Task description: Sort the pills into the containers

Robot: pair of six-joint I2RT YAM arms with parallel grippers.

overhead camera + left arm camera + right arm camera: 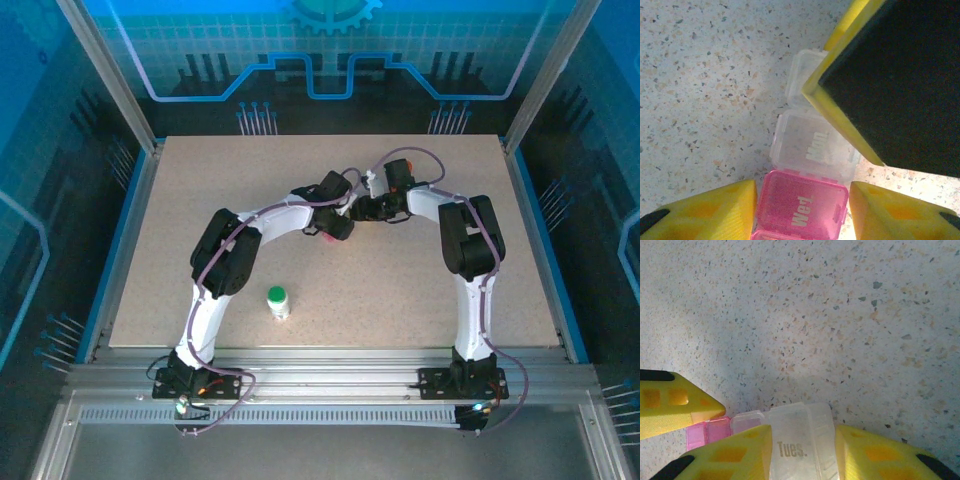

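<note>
A pill box made of day compartments lies on the speckled table (400,270), back of centre. Its pink "Wed" compartment (802,207) sits between the fingers of my left gripper (802,200), which stand close to its two sides with thin slivers of gap. Beyond it lies the clear "Mon" compartment (812,145). My right gripper (803,440) is shut on the clear "Tues." compartment (795,445); one of its fingers (890,85) looms at the left wrist view's upper right. From above, both grippers (335,228) (368,208) meet over the box. The white, green-capped container (279,301) stands upright near the front. No pills show.
Pink compartments (707,432) lie left of the "Tues." one, beside a left-gripper finger (675,402). Blue rails (120,240) border the table. Bare tabletop spreads around the bottle and to the far left and right.
</note>
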